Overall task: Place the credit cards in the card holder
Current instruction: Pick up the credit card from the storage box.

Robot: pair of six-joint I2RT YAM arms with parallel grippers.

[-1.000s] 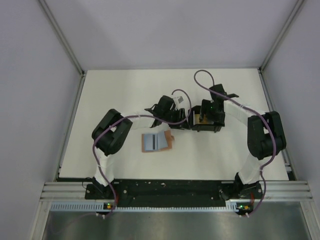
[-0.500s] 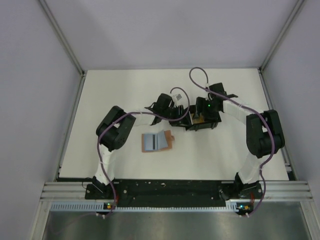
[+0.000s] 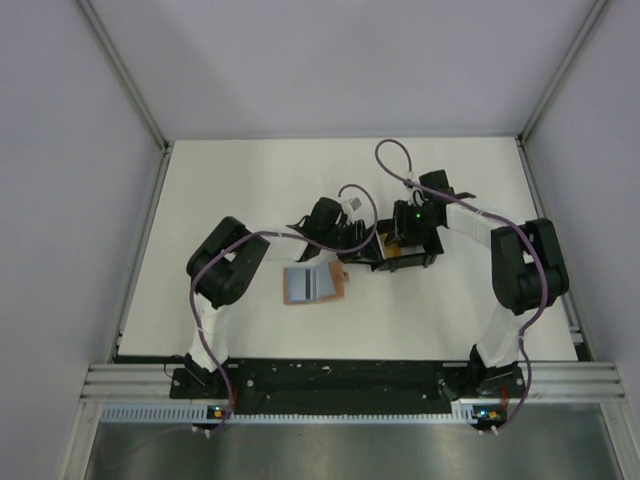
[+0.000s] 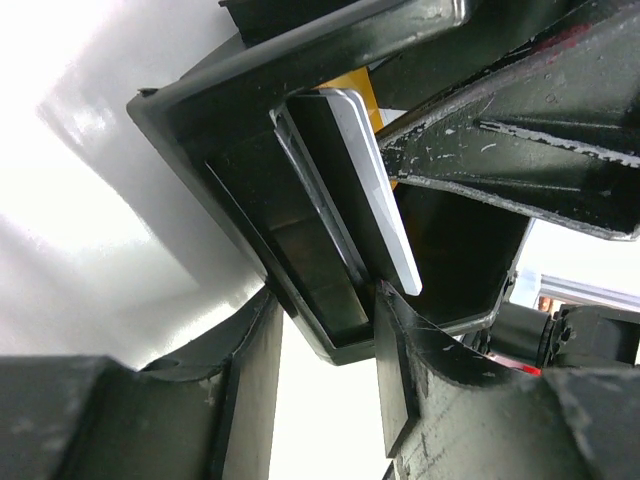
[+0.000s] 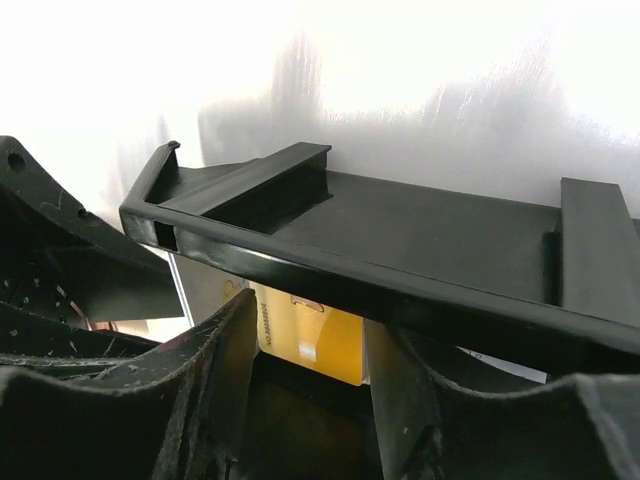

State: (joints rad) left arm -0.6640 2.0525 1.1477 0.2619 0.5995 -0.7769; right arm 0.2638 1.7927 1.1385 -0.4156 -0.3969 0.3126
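Observation:
The card holder [image 3: 313, 283] lies open on the table, tan with a pale blue-grey inner face, left of and nearer than both grippers. The light card [image 4: 375, 190] and the yellow-orange card [image 5: 305, 340] stand inside a tilted black tray [image 3: 398, 262]. The yellow card also shows in the left wrist view [image 4: 358, 92]. My left gripper [image 4: 325, 300] straddles the tray's corner wall, one finger outside and one inside, both touching it. It is at the tray's left side [image 3: 362, 245]. My right gripper [image 5: 308, 320] is open at the tray's rim [image 5: 400, 240], above the yellow card [image 3: 405, 232].
White table with raised edges. Aluminium frame posts stand at the back corners. Purple cables loop over both arms, one arcing above the tray [image 3: 385, 160]. The two wrists are close together over the tray.
The black tray has shifted left and nearer and has tilted. My left gripper has closed in on its left corner. My right gripper has followed it left.

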